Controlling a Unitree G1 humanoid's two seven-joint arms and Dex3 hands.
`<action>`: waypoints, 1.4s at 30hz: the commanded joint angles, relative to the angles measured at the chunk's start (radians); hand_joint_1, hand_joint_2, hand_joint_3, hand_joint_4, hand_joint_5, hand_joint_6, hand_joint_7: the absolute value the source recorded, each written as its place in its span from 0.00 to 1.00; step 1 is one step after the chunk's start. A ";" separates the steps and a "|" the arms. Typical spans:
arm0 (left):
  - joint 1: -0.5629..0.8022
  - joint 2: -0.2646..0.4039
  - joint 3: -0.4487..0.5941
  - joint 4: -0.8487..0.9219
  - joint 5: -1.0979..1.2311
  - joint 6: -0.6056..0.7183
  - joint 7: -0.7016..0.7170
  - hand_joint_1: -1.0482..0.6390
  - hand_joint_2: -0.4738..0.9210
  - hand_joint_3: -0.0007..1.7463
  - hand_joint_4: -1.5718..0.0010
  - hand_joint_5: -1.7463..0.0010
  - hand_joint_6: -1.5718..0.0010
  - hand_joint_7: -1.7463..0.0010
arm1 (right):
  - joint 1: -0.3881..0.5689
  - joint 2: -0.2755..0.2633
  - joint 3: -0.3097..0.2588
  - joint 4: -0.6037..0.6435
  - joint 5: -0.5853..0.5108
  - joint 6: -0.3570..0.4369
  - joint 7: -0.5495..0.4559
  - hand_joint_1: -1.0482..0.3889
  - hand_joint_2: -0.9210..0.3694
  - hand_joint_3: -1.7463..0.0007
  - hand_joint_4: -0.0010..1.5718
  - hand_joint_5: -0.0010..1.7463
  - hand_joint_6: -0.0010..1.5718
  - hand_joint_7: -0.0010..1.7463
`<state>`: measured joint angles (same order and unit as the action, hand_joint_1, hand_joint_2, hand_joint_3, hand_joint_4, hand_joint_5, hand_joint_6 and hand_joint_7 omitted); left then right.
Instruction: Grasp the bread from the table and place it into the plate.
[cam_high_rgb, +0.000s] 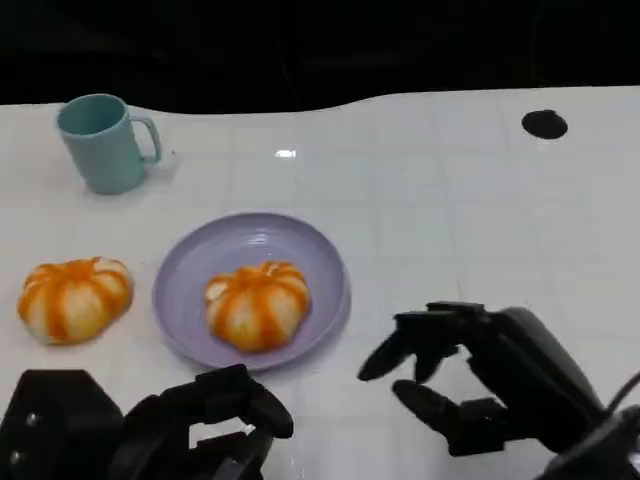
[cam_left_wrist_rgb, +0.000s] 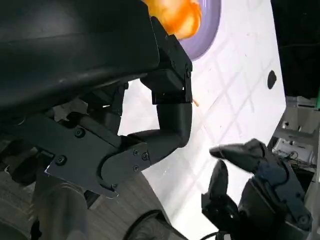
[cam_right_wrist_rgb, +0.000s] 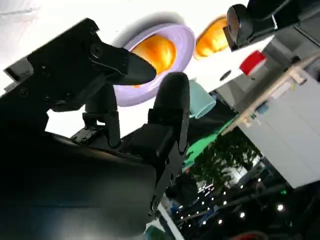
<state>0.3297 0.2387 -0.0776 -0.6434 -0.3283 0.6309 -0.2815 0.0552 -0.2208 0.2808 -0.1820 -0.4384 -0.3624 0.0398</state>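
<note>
An orange-and-white striped bread (cam_high_rgb: 257, 304) lies in the lilac plate (cam_high_rgb: 190, 262) at the table's centre; the wrist views show this bread (cam_left_wrist_rgb: 179, 15) (cam_right_wrist_rgb: 153, 50) in the plate (cam_left_wrist_rgb: 209, 25) (cam_right_wrist_rgb: 177, 52) too. A second, similar bread (cam_high_rgb: 74, 297) (cam_right_wrist_rgb: 212, 37) rests on the table left of the plate. My right hand (cam_high_rgb: 480, 380) hovers just right of the plate, fingers apart and holding nothing. My left hand (cam_high_rgb: 200, 425) sits low at the near edge, in front of the plate, fingers closed and empty.
A teal mug (cam_high_rgb: 103, 141) stands at the far left of the white table (cam_high_rgb: 450, 220). A small black round mark (cam_high_rgb: 544, 124) lies at the far right. The table's far edge borders darkness.
</note>
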 joint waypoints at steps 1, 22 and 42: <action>0.007 0.018 0.014 -0.004 -0.007 -0.010 -0.011 0.42 0.89 0.47 0.58 0.00 0.62 0.16 | 0.063 -0.045 -0.055 -0.061 -0.001 -0.003 0.003 0.69 0.51 0.17 0.58 1.00 0.56 0.76; 0.013 0.035 0.019 0.010 -0.014 -0.025 -0.018 0.42 0.90 0.44 0.60 0.00 0.62 0.20 | 0.255 -0.051 -0.158 -0.130 -0.059 0.030 -0.050 0.76 0.60 0.10 0.62 1.00 0.53 0.87; 0.029 0.052 0.031 0.026 -0.014 -0.069 -0.032 0.43 0.91 0.43 0.58 0.00 0.60 0.19 | 0.225 -0.034 -0.145 -0.058 -0.110 0.021 -0.105 0.79 0.60 0.14 0.61 1.00 0.54 0.86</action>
<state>0.3530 0.2765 -0.0490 -0.6205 -0.3500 0.5789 -0.3058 0.2815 -0.2531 0.1387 -0.2438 -0.5505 -0.3403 -0.0535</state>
